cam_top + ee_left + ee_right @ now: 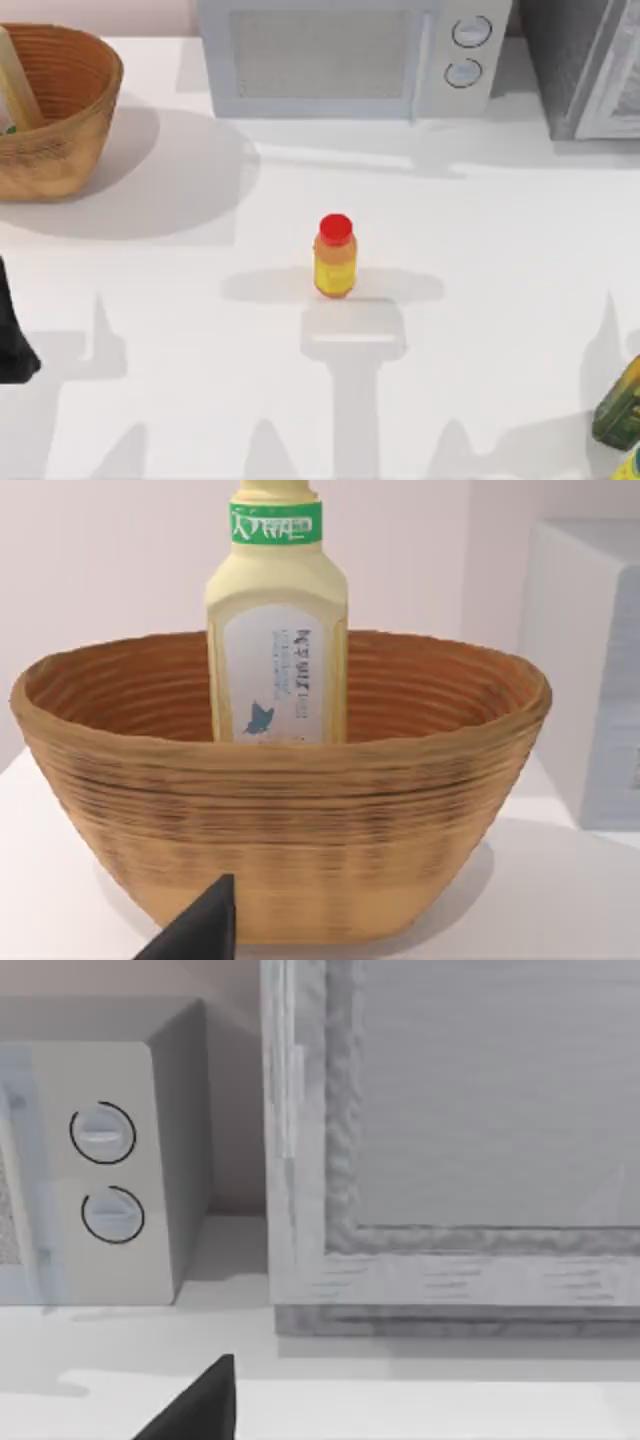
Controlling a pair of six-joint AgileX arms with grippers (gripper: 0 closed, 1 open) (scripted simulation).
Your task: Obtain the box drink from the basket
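At ten o'clock on the table, the box drink (277, 630) stands upright inside the wicker basket (75, 120). Left gripper (205, 930) faces the basket, claw state indeterminate. Approach step: next, reach over the rim and grip the carton.

The basket (300, 820), at ten o'clock on the table (480, 230), looked like woven wicker, ribbed and rough, matt light brown. The box drink (277, 630) inside it had a smooth, faintly glossy pale carton skin with a printed green band. The microwave (350, 55) at twelve o'clock seemed matt grey, its dials ringed. The table was smooth matt white. The bottle (335, 257) at centre looked like glossy plastic, red-capped.
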